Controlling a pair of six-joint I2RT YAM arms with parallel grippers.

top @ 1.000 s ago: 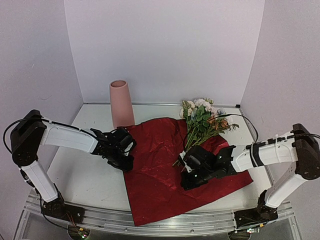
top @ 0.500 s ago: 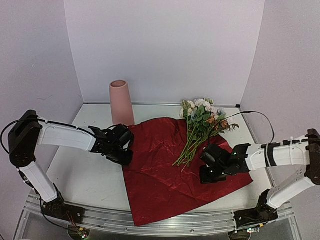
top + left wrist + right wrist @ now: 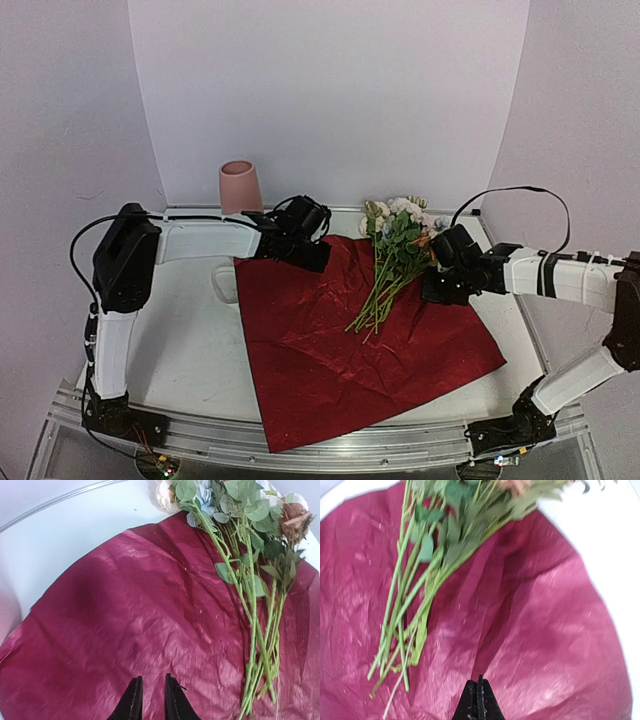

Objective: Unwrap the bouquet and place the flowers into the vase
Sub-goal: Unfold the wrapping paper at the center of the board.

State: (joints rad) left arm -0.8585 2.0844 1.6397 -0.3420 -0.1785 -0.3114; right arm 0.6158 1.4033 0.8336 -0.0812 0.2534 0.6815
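Above dark red crinkled wrapping paper (image 3: 125, 615), the left hand (image 3: 150, 702) is held slightly parted, empty; the right hand (image 3: 479, 700) is clenched empty, green-stemmed artificial flowers (image 3: 426, 550) laid just ahead.

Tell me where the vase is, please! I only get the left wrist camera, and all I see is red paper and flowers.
Observer: The vase stands upright at the back left of the table. It is past the far left corner of the wrapping paper, and its base is hidden behind the left arm.
Operator: Is anything sticking out of it?
Observer: No, nothing rises above its rim in the top view.
Operator: And where's the other gripper?
Observer: The right gripper is shut and empty. It is over the right side of the paper, just right of the flowers.
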